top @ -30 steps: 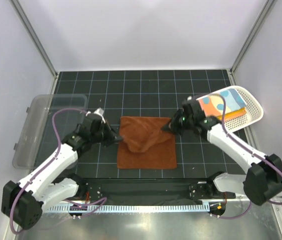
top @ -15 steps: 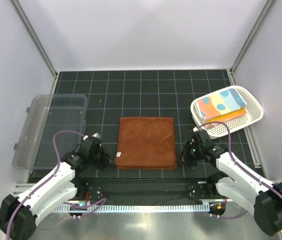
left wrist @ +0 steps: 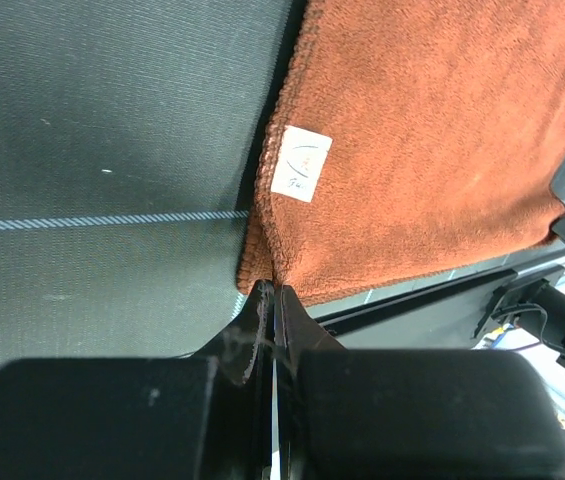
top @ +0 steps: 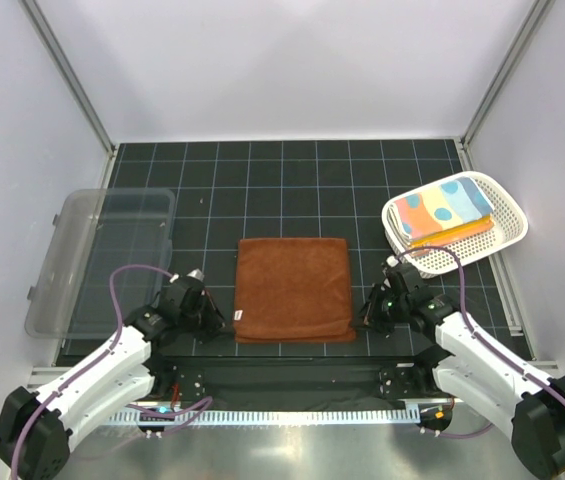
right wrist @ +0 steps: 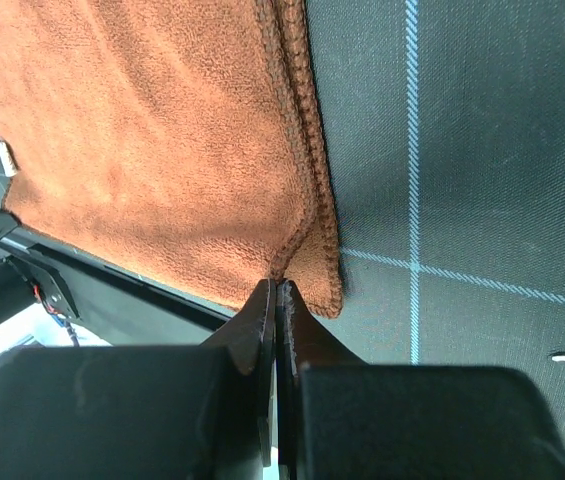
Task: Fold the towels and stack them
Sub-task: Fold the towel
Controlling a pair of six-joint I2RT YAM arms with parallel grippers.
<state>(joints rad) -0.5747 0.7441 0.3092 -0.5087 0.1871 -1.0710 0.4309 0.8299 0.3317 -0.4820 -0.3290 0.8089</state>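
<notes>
1. The mat is the widest thing here. Its far half is bare, and that is our spare room for moving.
2. The towel lies flat mid-mat, doubled over, its near edge close to the mat's near border. We judge it sits there so both arms can reach a corner.
3. The bin sits at the left, well apart from the towel, so the left arm has room on its side.
4. The basket sits far right, clear of the right arm's elbow.
5. The folded towels lie inside the basket, already stacked.
6. The left gripper is low at the towel's near-left corner. Its fingers are pressed together on the top layer only, so that corner cannot slip.
7. The right gripper mirrors it at the near-right corner, likewise clamped on the top layer only.
8. A white label lies on the left hem, just beyond the left pinch.
9. We judge the next fold wants both corners released or carried evenly. The near border leaves little slack.
</notes>
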